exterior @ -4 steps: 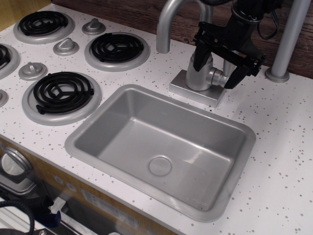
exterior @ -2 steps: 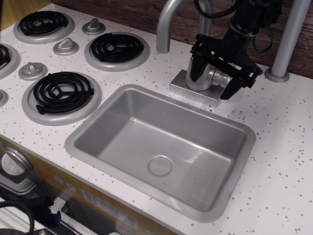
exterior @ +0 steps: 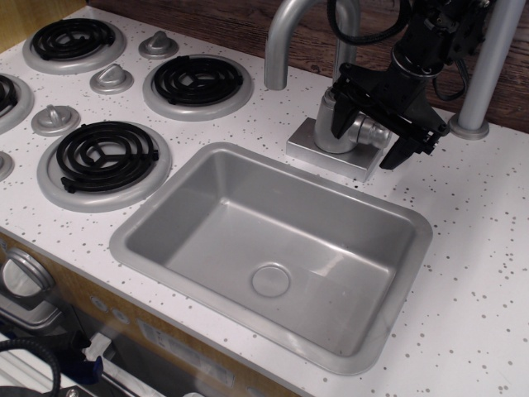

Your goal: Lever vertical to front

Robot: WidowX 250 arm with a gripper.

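The black gripper [exterior: 369, 138] hung over the faucet body [exterior: 332, 128], its two fingers [exterior: 344, 116] spread apart to either side of the round pivot stub [exterior: 376, 134]. The lever itself was hidden behind the gripper; its position could not be determined. The arm was cut off by the top edge. The sink [exterior: 207, 161] lay just in front of the faucet base.

One view — high, front-right, angled down, seemingly close over the sink [exterior: 165, 248].
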